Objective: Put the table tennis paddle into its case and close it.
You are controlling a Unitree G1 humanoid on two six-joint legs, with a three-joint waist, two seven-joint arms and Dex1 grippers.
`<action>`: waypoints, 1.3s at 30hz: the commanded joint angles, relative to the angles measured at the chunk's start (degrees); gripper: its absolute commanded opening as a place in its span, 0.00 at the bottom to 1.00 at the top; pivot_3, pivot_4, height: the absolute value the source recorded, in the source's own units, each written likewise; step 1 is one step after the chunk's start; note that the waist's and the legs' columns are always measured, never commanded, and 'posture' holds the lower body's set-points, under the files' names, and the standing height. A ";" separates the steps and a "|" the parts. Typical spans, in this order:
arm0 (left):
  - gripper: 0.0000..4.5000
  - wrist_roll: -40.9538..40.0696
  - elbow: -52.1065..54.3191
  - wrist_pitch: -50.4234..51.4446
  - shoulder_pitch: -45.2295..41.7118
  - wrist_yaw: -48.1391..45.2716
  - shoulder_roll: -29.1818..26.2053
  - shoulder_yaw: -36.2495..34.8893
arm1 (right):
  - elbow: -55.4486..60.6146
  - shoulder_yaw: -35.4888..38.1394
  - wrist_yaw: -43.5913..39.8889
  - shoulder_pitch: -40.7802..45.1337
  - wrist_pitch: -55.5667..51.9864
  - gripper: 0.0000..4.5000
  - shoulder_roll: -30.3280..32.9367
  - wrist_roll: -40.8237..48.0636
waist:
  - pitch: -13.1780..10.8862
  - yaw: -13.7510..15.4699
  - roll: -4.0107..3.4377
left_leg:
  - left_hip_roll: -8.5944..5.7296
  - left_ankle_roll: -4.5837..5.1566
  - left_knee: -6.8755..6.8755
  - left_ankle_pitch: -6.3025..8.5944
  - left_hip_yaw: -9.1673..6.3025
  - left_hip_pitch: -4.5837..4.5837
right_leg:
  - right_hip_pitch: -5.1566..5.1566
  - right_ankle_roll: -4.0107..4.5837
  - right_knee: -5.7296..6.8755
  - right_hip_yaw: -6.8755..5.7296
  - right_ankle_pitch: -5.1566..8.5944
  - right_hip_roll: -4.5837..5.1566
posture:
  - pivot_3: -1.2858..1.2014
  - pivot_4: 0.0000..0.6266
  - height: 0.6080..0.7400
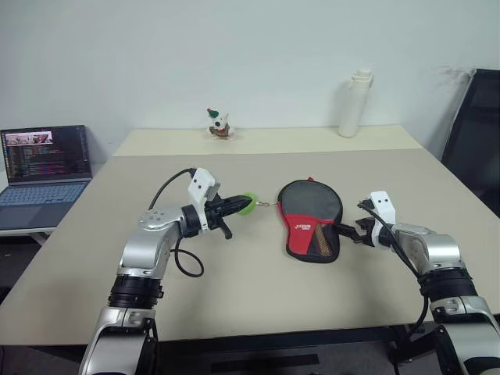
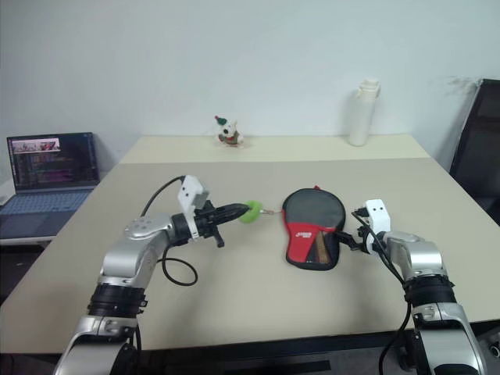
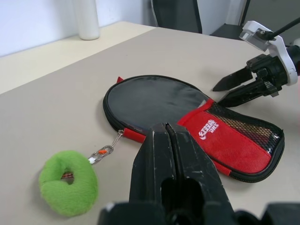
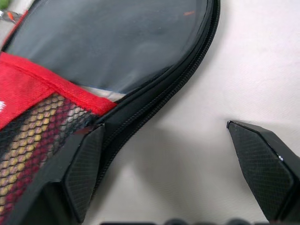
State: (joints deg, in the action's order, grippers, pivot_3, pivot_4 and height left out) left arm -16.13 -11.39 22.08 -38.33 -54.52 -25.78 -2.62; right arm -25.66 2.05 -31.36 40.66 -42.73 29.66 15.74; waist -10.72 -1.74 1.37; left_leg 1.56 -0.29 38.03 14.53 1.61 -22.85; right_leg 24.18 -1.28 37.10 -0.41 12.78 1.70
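The case [image 1: 311, 220] lies flat on the table, black round part away from me, red part with white logo and mesh pocket towards me. The paddle is inside, its handle showing through the mesh. A short chain runs from the case's left rim to the green ring pull [image 1: 247, 203], which rests on the table. My left gripper [image 1: 236, 206] is shut, its tips well above the table; in the left wrist view the ring [image 3: 68, 187] lies clear of the fingers [image 3: 159, 150], not between them. My right gripper [image 1: 349, 232] stands open at the case's right edge, one finger [image 4: 86, 164] against the mesh rim, the other over bare table.
A white bottle [image 1: 355, 104] and a small toy figure [image 1: 221, 125] stand at the table's far side. An open laptop [image 1: 43, 168] sits on a lower surface to the left. A black chair [image 1: 476, 133] stands to the right.
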 commanded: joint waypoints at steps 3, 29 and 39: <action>0.01 -0.87 2.73 -0.40 -0.07 -0.08 -1.29 0.15 | 5.41 2.31 -1.86 -0.73 -0.55 1.00 4.14 -0.12 | 0.00 0.12 0.00 | -0.01 0.00 -0.02 0.00 0.00 -0.06 | 0.02 0.00 -0.07 -0.01 0.00 0.01 | 0.52 0.24 1.00; 0.01 -0.86 1.55 -0.96 -0.57 -0.89 -1.89 0.88 | 3.82 1.45 0.87 -0.69 -1.10 1.00 -4.67 0.03 | 0.00 0.05 0.00 | -0.01 0.00 -0.01 0.00 0.00 0.00 | 0.01 0.00 -0.01 -0.01 0.00 0.01 | 0.52 0.24 1.00; 0.00 -0.51 1.42 -1.64 0.52 -0.88 -2.42 0.75 | -3.29 -1.57 -2.84 3.75 -1.83 0.57 -6.71 -1.36 | 0.02 -0.33 0.01 | 0.04 0.00 -0.02 0.00 -0.02 0.10 | 0.00 0.09 0.01 0.09 -0.05 -0.15 | 0.52 0.24 1.00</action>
State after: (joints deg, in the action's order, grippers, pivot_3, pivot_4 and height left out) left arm -16.13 -11.15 21.65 -37.79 -55.49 -27.26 -1.41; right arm -27.81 1.79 -33.30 44.00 -44.19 23.49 14.76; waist -10.70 -2.07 1.38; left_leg 1.61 -0.29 38.02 14.53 1.60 -22.74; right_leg 24.18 -1.16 37.10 -0.32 12.70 1.50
